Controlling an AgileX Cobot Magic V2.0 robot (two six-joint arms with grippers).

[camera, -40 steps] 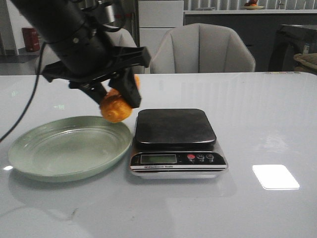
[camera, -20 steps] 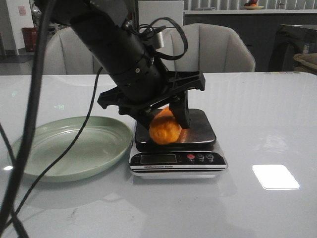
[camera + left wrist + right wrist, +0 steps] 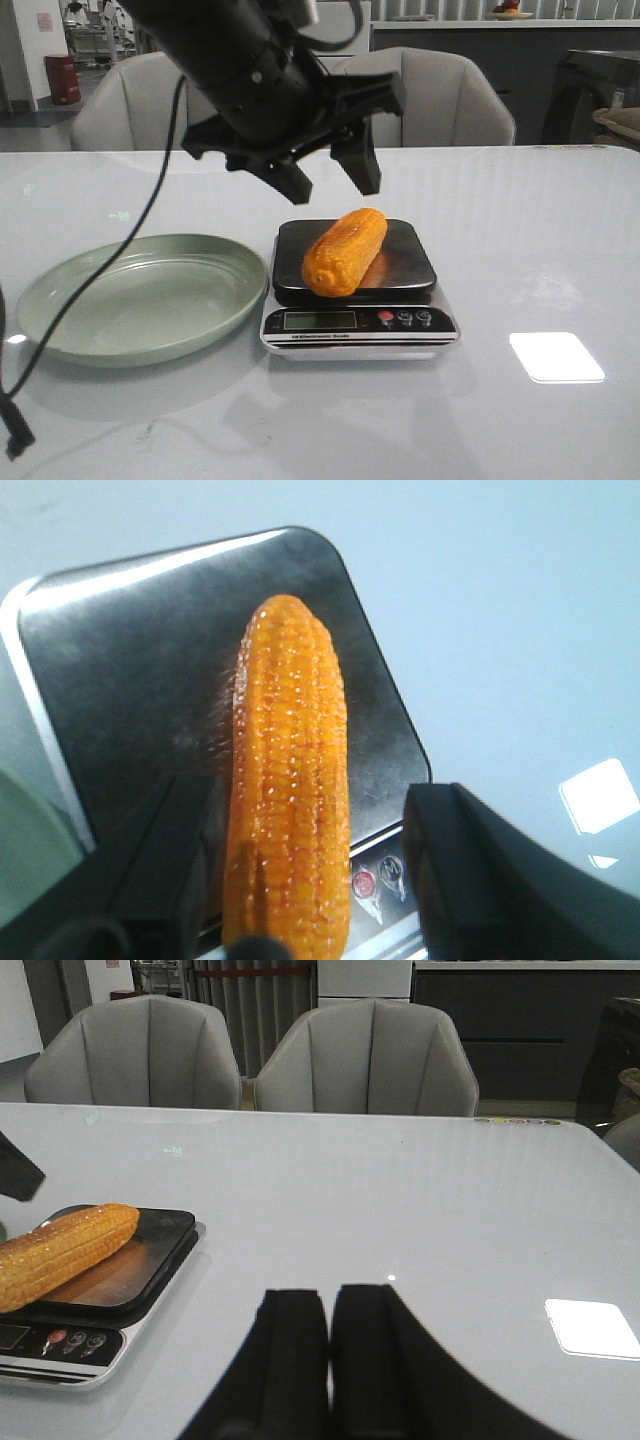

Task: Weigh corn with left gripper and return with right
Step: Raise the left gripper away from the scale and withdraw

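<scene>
The corn (image 3: 345,250) lies on its side on the dark pan of the kitchen scale (image 3: 405,262), one end past the pan's front edge. My left gripper (image 3: 333,182) hangs open just above it, touching nothing. In the left wrist view the corn (image 3: 290,780) lies between the spread jaws of the left gripper (image 3: 310,792), with gaps on both sides. My right gripper (image 3: 328,1300) is partly open and empty, low over bare table to the right of the scale (image 3: 150,1260); the corn (image 3: 60,1250) shows there too. The right gripper is out of the front view.
The pale green plate (image 3: 140,300) sits empty on the table, left of the scale and touching it. The scale's display and buttons (image 3: 400,318) face the front edge. Grey chairs (image 3: 410,100) stand behind the table. A bright light patch (image 3: 555,357) lies at the right.
My left gripper carried the corn from above the plate's right rim over to the scale, set it on the pan, opened and rose clear of it.
</scene>
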